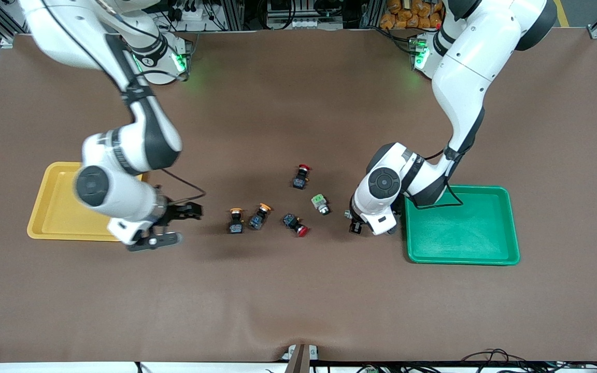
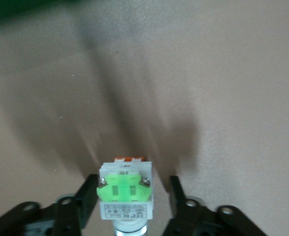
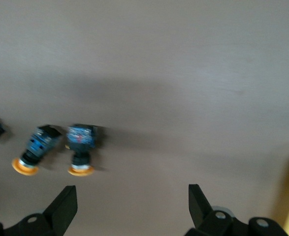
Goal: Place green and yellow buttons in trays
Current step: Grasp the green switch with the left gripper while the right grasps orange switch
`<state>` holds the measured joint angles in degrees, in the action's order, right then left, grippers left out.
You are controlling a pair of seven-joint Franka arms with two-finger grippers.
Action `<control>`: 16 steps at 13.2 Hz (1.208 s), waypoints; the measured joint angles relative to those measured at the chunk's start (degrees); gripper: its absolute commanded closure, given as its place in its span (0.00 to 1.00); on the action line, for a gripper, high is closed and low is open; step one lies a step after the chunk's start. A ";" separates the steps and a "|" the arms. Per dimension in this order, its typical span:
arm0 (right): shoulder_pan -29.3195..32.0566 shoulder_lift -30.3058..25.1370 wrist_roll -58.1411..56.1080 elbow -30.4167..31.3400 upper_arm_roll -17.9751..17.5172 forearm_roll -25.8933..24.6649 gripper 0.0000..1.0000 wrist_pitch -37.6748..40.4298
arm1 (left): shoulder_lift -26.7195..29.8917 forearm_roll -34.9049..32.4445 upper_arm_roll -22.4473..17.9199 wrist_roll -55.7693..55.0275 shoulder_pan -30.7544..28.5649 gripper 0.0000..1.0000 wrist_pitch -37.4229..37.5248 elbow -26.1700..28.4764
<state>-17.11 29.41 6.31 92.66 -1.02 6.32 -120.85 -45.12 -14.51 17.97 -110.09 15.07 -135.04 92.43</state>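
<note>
A: Front view is showing both trays bare, so nothing is sorted yet. The left gripper [image 1: 356, 224] is sitting just beside the shallow green plastic tray [image 1: 511, 223], jaws around a light-green square-capped button [image 2: 124, 189], though whether they are pinching it I cannot tell.

B: And the right gripper [image 1: 174, 225] is hovering wide open and holding nothing beside the shallow yellow plastic tray [image 1: 50, 207], with two orange round-capped buttons [image 1: 236, 221] lying near it. A second green button [image 1: 321, 203] is waiting nearer the green tray.
</note>
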 measured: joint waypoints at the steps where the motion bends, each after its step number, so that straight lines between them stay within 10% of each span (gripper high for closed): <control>1: -1.06 0.94 1.19 0.00 0.04 -0.32 0.00 -2.45 | 0.08 -1.29 -0.06 0.30 -0.11 1.00 0.06 -0.37; 16: -6.94 15.08 9.23 -4.32 0.90 -2.08 0.00 -11.97 | 9.92 -2.52 -0.14 42.61 -15.30 1.00 16.47 -0.14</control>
<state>-24.05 44.49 15.55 88.35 -0.12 4.24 -132.83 -35.21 -17.03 17.83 -67.47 -0.23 -118.57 92.29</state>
